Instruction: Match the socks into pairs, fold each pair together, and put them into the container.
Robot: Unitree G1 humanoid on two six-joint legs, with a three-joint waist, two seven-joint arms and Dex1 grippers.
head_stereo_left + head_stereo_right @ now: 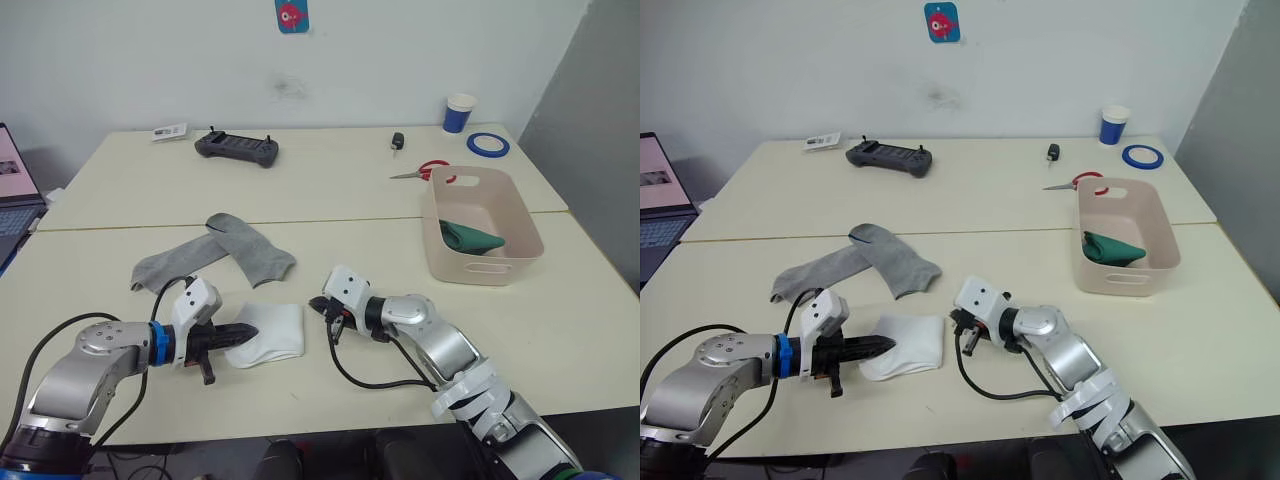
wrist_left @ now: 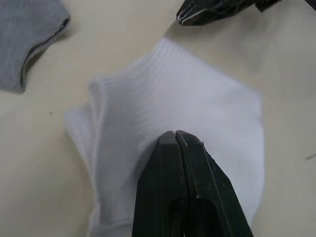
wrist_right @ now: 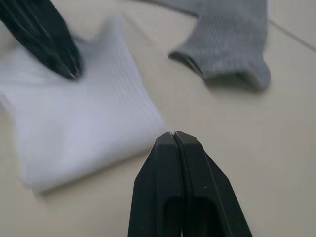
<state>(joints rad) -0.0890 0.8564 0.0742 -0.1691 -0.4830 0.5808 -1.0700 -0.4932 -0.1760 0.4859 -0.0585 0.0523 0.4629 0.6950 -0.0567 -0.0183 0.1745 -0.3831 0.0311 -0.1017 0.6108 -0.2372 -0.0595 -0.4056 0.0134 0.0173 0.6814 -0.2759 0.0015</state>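
- Left end effector [image 1: 248,330]: fingers pressed together, gripping nothing, tips resting on the folded white socks [image 1: 272,334] on the bench [image 1: 330,200].
- Right end effector [image 1: 322,305]: fingers closed and empty, just beside the white socks' far edge.
- Grey socks [image 1: 215,253]: crossed, flat, beyond both end effectors.
- Container [image 1: 480,225]: well off to the right end effector's side, green socks [image 1: 470,236] inside.

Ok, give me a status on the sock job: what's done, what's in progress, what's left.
Done: the dark green pair lies folded in the container.
In progress: the white pair sits folded on the table, the shut left gripper pressing on it and the shut right gripper just beside it; it is not yet in the container.
Left: the two grey socks lie crossed and unfolded on the table.
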